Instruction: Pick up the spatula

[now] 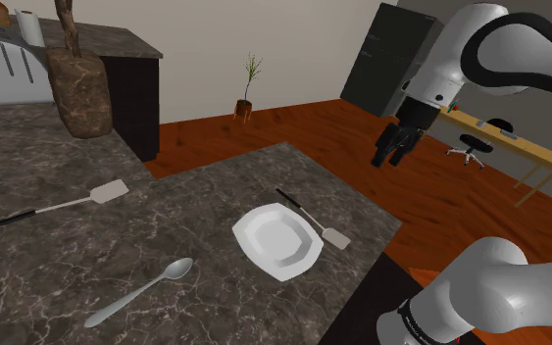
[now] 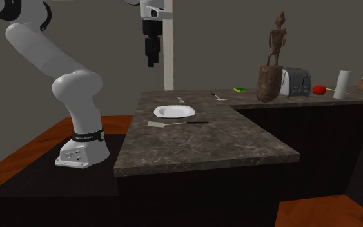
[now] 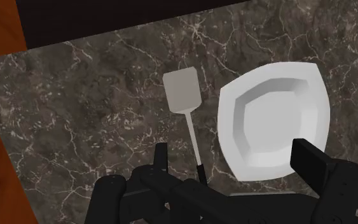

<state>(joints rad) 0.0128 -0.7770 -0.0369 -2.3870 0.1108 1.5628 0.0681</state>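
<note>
- You are at the approach step: the pincer [image 1: 391,157] hangs high above the desk [image 1: 220,181], well clear of everything on it, and it holds nothing
- Its two fingers [image 3: 161,158] stand apart with only air between them
- The spatula [image 3: 182,94] you want lies flat on the desk just beside the white plate [image 3: 274,121], with a thin gap between them
- In the shoulder view it is on the plate's right, close to the desk's right edge; its pale flat head is at the near end and its thin handle runs away to a dark far end
- In the wrist view it sits almost under the pincer, with the handle's dark end nearer one finger than the other, so I judge you roughly lined up but not centred
- A second spatula [image 1: 108,192] lies well apart at the shoulder view's left, and a spoon [image 1: 144,289] lies on the near side; the spatula under the hand looks the sensible target
- Next, I'd say, shift a little so the handle falls midway between the fingers, set them across it, then come straight down
- The handle is thin and lies low, so close only once the tips reach the desk, and hold the plate-side finger off the plate's rim
</note>
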